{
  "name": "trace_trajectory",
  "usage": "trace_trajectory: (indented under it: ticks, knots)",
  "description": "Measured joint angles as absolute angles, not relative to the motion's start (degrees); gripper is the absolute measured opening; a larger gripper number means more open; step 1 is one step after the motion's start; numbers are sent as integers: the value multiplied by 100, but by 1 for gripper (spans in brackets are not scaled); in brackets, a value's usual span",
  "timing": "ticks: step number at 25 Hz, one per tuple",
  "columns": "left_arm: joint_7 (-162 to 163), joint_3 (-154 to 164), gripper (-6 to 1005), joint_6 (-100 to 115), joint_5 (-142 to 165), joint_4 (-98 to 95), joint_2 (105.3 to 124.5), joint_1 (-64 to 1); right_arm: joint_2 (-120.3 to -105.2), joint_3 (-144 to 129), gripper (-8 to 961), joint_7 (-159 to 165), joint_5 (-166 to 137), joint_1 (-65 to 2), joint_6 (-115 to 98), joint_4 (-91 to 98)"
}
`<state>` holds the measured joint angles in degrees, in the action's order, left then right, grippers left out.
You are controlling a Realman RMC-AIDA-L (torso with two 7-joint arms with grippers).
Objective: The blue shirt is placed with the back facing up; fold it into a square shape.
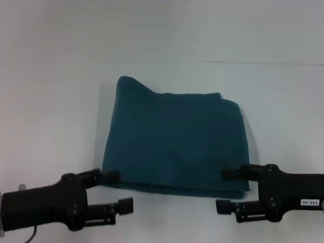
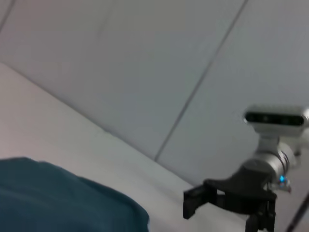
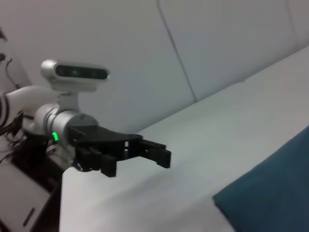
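On the white surface (image 1: 50, 95) the blue shirt (image 1: 174, 141) lies folded into a rough square; left claw (image 1: 115, 190) and right claw (image 1: 226, 189) flank its near corners, both spread open and holding nothing, seemingly released since the fold looks done.

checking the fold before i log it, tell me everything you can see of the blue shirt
The blue shirt is dark teal, soft-looking fabric, plain on the side that shows, with no sleeves or collar visible. It lies flat on the white table, folded into a rough square with layered edges along the near side and a raised far-left corner. The left gripper and right gripper, both open, sit at its near corners; whether they touch it is unclear.
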<state>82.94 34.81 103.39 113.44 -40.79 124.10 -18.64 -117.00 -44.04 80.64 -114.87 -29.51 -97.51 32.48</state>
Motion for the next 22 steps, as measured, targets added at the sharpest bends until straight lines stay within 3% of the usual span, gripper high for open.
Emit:
trace_trajectory:
  ticks: [10,22]
  knots:
    - [8185,3748,876,10431,11569,-4084,12400,-2010,-11584,-4811,915,8055,-11527,-2938,-10093,3217]
    - [8182,3753,876,10421,11576,-4079,12392,-2039,-11572,-4767,915,8044,-11533,-2875,-10038,3199]
